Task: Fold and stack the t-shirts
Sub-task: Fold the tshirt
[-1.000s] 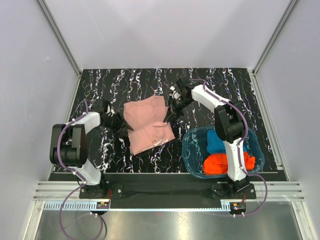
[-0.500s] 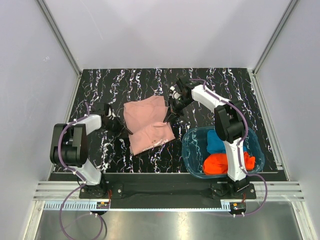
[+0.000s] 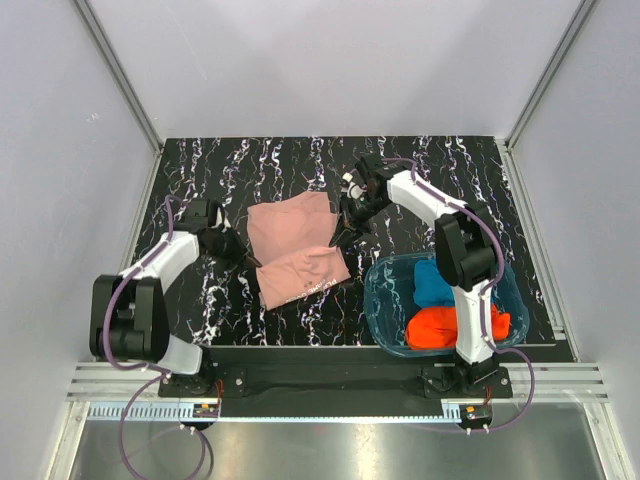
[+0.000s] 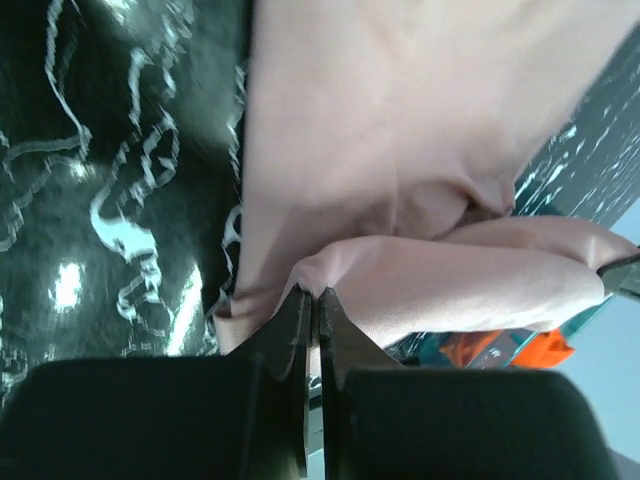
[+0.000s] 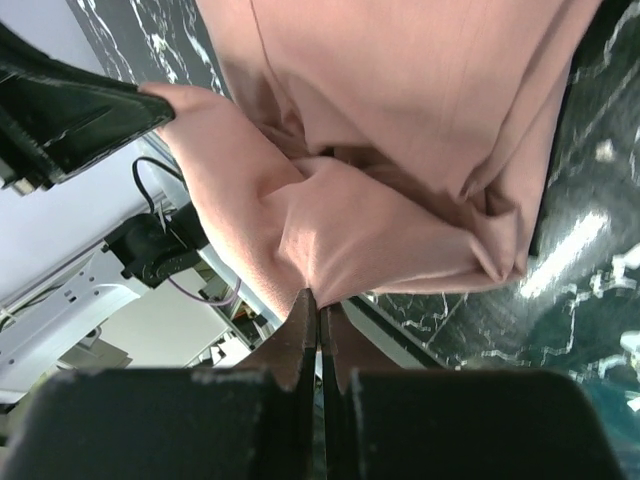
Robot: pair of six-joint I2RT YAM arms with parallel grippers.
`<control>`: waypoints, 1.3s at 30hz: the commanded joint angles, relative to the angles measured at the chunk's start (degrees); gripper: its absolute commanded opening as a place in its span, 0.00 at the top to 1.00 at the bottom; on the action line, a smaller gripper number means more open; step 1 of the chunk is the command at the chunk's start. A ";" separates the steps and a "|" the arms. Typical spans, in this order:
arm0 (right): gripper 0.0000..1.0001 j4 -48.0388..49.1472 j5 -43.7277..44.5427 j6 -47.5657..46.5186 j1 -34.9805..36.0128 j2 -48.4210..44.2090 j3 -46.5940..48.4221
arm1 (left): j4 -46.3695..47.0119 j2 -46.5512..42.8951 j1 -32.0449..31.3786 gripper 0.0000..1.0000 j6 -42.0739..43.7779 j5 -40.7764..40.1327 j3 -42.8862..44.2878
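A dusty-pink t-shirt (image 3: 295, 245) lies partly folded in the middle of the black marbled table (image 3: 470, 190). My left gripper (image 3: 248, 257) is shut on a pinch of its left edge, seen as pink cloth (image 4: 400, 130) gathered at the left gripper's (image 4: 313, 293) tips. My right gripper (image 3: 344, 234) is shut on the shirt's right edge, where the pink cloth (image 5: 400, 120) bunches at the right gripper's (image 5: 320, 297) tips. A blue t-shirt (image 3: 432, 283) and an orange-red t-shirt (image 3: 435, 328) lie in the tub.
A translucent blue plastic tub (image 3: 374, 300) stands at the near right, close to the right arm's base. White walls with metal rails enclose the table on three sides. Bare marbled surface shows at the far side and at the far left.
The left gripper has gone from open to shut on the pink shirt's left edge, and the left arm's elbow has swung down and left. The right gripper has held its grip.
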 commanded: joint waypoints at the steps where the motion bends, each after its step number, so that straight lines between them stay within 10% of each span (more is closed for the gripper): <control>1: 1.00 0.02 0.59 -0.54 -0.27 -7.41 -1.81 | -3.93 -6.33 -2.22 1.00 1.47 -3.53 1.99; 11: 1.00 0.55 1.21 1.65 -0.36 -10.24 -0.24 | -9.73 -13.03 -3.63 1.00 0.94 -6.70 9.97; 32: 1.00 -2.62 -3.10 5.17 -4.22 19.28 38.52 | -8.42 16.67 3.14 1.00 9.29 -3.71 37.04; 39: 0.99 10.19 -6.61 13.94 -5.28 25.70 43.81 | -5.52 25.72 5.42 1.00 7.45 -1.61 45.74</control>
